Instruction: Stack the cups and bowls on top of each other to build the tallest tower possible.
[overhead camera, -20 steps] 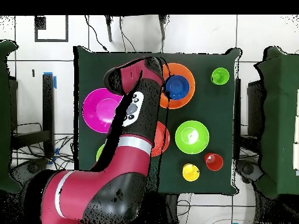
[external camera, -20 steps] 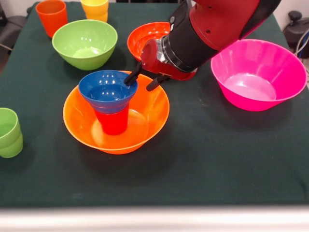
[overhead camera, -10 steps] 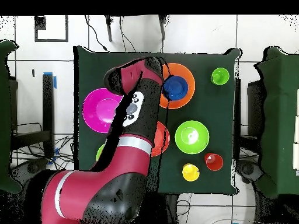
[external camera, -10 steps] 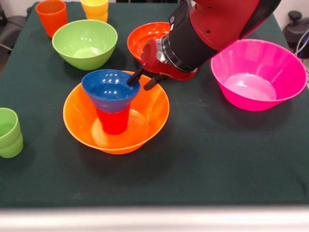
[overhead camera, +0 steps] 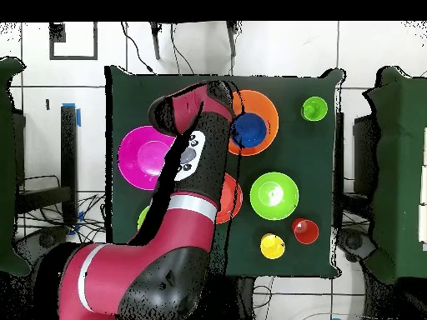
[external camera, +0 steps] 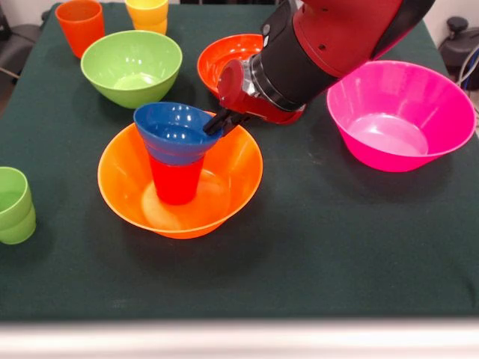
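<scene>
A dark green cloth (external camera: pixel 337 247) covers the table under the gripper (external camera: pixel 222 123) and spreads well out from it on every side. In the front view a pale table edge (external camera: pixel 239 338) runs along the bottom, far below the gripper. A black fixture (external camera: pixel 458 39) stands off the cloth, up and to the right of the gripper.

From overhead, a white tiled floor (overhead camera: pixel 367 52) with dark joints surrounds the table. Loose cables (overhead camera: pixel 133 42) trail over the tiles beyond the table's far side. A black square outline (overhead camera: pixel 73 40) and a strip of blue tape (overhead camera: pixel 77 114) mark the floor. Dark green furniture (overhead camera: pixel 402 158) flanks the table at both picture edges.
</scene>
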Robot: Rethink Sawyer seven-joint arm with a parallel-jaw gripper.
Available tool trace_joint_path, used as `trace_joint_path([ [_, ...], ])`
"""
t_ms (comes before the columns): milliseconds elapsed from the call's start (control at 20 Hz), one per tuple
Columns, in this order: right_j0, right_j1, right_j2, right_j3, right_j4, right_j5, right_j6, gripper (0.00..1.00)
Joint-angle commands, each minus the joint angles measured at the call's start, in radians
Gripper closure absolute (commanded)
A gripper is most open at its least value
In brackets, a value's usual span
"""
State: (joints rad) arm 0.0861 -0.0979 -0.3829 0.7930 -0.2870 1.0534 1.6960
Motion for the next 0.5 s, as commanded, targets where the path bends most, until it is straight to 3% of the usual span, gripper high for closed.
trace_joint_path([
  [50,0.01,0.02,0.081,-0.02,0.017,-0.009,0.106,1.0],
  [500,-0.005,0.002,0.087,-0.008,0.01,-0.016,0.056,1.0],
])
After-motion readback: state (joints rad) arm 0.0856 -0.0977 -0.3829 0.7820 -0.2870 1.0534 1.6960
